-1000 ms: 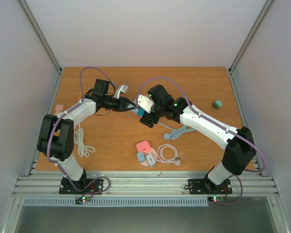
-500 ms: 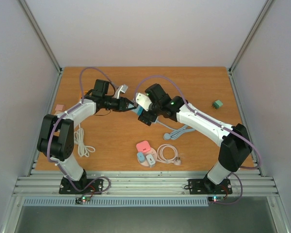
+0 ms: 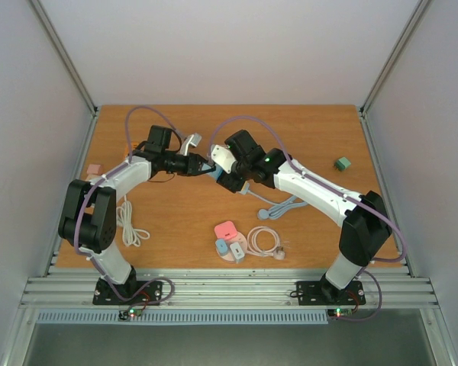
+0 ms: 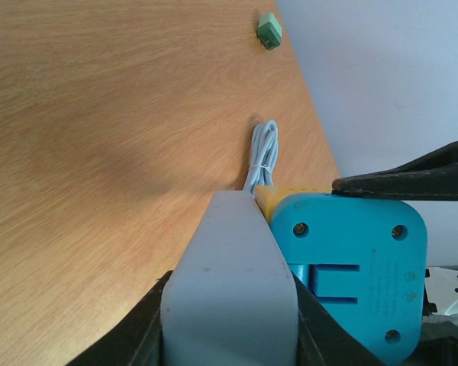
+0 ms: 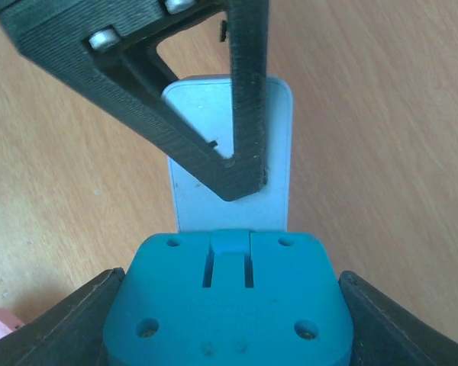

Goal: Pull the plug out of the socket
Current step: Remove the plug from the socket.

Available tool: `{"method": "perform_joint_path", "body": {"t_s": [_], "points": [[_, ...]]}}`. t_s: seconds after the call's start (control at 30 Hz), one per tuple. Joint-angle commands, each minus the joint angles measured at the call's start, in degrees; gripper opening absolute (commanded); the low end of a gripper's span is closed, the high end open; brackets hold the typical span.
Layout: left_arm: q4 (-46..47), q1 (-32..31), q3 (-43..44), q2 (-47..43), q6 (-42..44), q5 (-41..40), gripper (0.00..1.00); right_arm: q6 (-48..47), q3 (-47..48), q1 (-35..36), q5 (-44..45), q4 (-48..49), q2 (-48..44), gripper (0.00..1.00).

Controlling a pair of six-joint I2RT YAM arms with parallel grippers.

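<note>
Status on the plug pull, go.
Left gripper shut on grey socket. Right gripper fingers against both sides of blue plug. Plug not yet out of socket. Nothing seen blocking the pull.

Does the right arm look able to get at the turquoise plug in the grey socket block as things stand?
Probably yes. The jaws of the right gripper straddle the turquoise plastic plug, one on each side. The left gripper grips only the grey rectangular socket block, leaving the plug's sides clear.
</note>
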Motion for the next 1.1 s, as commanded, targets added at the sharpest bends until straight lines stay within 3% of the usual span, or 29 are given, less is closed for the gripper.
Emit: {"method": "perform_joint_path", "body": {"t_s": [0.0,0.57,1.07], "points": [[4.1,-0.2,-0.1,-2.9,0.2,3.1,0.00,-0.1,1.7,0.4,0.4,-0.7,-0.4,0.64],[6.7,-0.2,-1.9,-3.5,1.7,5.5,0.01,-2.2,2.9,-0.5,-4.3,-4.4,-1.0,0.60],[4.5,-0.3,0.0,-0.7,-1.3,0.4,0.00,-3.2,-0.3,2.3,5.3,0.3,-1.5,0.58]]}}
